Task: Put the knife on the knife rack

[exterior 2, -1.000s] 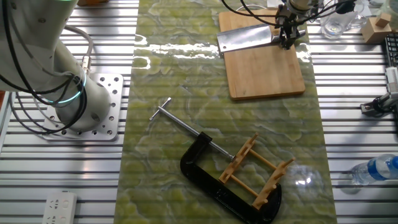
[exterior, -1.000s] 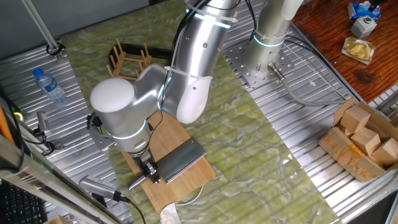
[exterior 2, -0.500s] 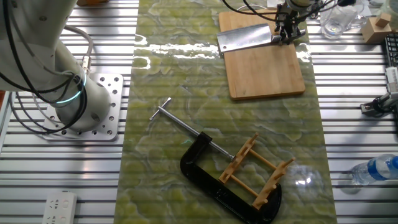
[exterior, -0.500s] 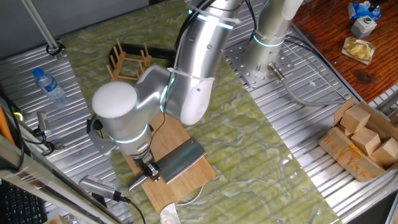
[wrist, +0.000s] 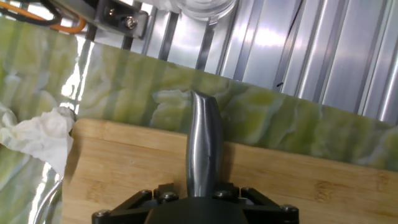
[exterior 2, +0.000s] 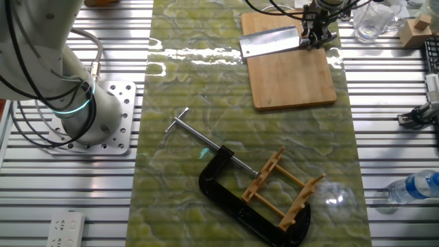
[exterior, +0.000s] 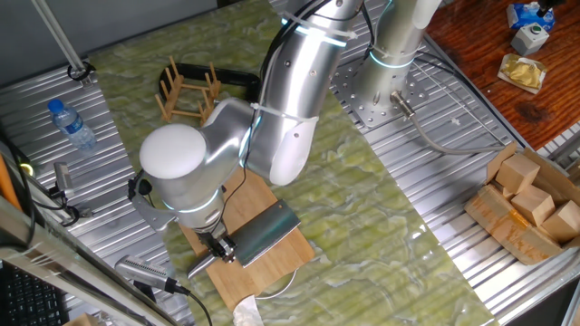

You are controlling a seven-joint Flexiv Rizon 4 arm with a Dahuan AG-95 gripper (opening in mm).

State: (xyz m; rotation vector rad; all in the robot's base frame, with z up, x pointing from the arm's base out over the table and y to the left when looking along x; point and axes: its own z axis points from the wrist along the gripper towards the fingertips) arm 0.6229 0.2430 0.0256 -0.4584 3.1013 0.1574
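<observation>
The knife point(exterior: 263, 234) lies on the bamboo cutting board point(exterior: 272, 264), its grey blade point(exterior 2: 269, 42) flat and pointing to the table's middle. My gripper point(exterior: 220, 249) is shut on the slim silver handle point(wrist: 204, 143), which runs out between the fingers over the board's edge in the hand view. From the other fixed view the gripper point(exterior 2: 315, 34) sits at the board's far right corner. The knife rack point(exterior: 186, 91), light wooden pegs on a frame, stands far from the knife at the table's other end; its base point(exterior 2: 285, 189) is held in a black C-clamp point(exterior 2: 230, 199).
A water bottle point(exterior: 71, 124) stands on the metal slats near the rack. A box of wooden blocks point(exterior: 530, 204) sits to the right. A crumpled white tissue point(wrist: 37, 134) lies beside the board, and a glass point(exterior 2: 374, 24) stands close behind the gripper.
The arm's elbow has swung slightly to the right and the gripper has shifted a little on the handle. The knife stays at about the same spot on the board.
</observation>
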